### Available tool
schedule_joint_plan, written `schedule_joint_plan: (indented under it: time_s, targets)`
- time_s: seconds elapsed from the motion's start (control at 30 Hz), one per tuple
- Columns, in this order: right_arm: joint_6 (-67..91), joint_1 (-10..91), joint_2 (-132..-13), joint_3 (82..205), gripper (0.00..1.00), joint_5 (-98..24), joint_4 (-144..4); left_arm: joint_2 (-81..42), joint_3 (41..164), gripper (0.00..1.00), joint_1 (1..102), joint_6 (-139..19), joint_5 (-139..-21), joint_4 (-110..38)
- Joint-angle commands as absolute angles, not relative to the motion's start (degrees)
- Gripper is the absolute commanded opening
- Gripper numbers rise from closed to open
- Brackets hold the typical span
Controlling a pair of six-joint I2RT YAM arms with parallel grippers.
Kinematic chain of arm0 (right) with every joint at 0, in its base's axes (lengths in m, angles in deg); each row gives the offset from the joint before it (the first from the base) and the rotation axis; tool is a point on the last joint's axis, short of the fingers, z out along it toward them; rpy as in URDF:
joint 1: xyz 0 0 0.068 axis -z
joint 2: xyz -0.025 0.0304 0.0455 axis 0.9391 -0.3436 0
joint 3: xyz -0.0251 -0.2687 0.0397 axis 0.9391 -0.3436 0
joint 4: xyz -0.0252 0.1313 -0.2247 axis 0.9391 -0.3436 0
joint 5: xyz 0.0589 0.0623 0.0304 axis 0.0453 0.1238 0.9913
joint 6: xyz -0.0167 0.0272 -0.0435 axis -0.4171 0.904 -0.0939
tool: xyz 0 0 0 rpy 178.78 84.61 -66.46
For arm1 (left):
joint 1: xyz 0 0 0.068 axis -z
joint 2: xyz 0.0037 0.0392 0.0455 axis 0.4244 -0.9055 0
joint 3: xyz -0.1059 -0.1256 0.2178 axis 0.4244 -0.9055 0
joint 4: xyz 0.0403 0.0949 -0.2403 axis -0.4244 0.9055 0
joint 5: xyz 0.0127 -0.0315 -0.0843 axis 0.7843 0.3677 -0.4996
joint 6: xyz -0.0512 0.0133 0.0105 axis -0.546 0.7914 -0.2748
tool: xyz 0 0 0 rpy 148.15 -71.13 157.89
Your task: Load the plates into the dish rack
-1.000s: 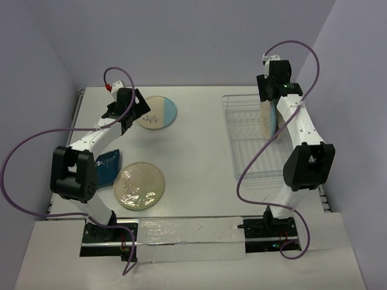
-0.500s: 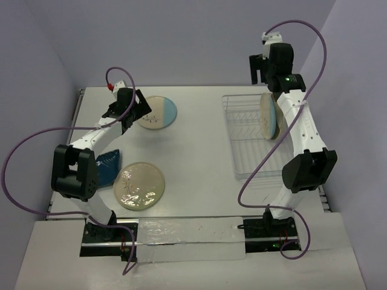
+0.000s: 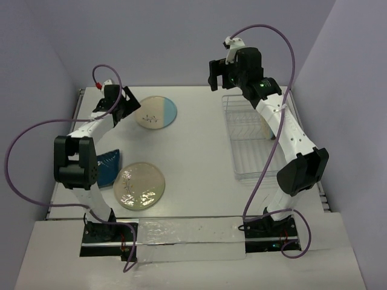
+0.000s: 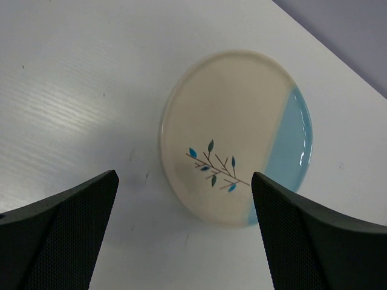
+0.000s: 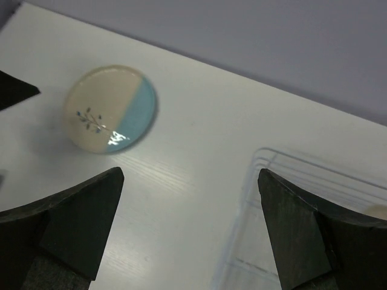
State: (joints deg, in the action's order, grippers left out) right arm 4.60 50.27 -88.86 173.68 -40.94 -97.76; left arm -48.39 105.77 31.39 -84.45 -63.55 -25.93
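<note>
Two hands spread empty, left hand by sprig plate, right hand swung left off dish rack

Left arm: white tubular links, black joint housings, one bulky black elbow block.
Right arm: same white-and-black build, with a small green light near the wrist.
Purple cable: one loops wide off each arm and runs down to its base.
Connector: white with a red tip, on the left wrist.
Left fingers: black wedges, faces covered in fine dotted mesh.
Right fingers: dark wedges, blurred, texture unclear.
Bases: black mounts with thin wiring at the worktop's near edge.
</note>
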Motion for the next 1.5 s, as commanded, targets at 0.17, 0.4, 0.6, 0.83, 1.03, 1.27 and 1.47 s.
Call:
schedule_joint_plan:
  time_s: [0.17, 0.4, 0.6, 0.83, 1.03, 1.27, 1.47]
  targets:
    - [18.65, 49.85, -86.89, 167.07, 1.0, -36.64, -88.99, -59.46, 119.32, 0.91, 29.16, -80.91, -65.35, -23.13]
    - [21.14, 49.69, -86.72, 163.67, 1.0, -38.65, -87.9, -65.47, 123.69, 0.76, 29.16, -80.66, -65.33, -21.17]
    - [20.96, 49.6, -87.23, 161.92, 1.0, -40.12, -87.4, -68.9, 123.92, 0.7, 29.16, -81.02, -66.99, -21.88]
    - [20.83, 49.6, -88.32, 161.99, 1.0, -38.85, -86.82, -71.48, 125.09, 0.52, 29.16, -80.68, -69.92, -21.78]
    - [20.95, 49.6, -89.41, 162.55, 1.0, -38.95, -86.74, -71.7, 124.68, 0.4, 29.16, -80.31, -69.59, -21.01]
    - [22.0, 49.6, -89.95, 162.65, 1.0, -38.28, -86.74, -72.21, 124.48, 0.15, 29.42, -77.92, -69.22, -18.49]
    - [25.01, 49.33, -88.63, 158.95, 1.0, -37.72, -84.89, -71.15, 122.84, 0.0, 31.05, -75.2, -69.02, -16.49]
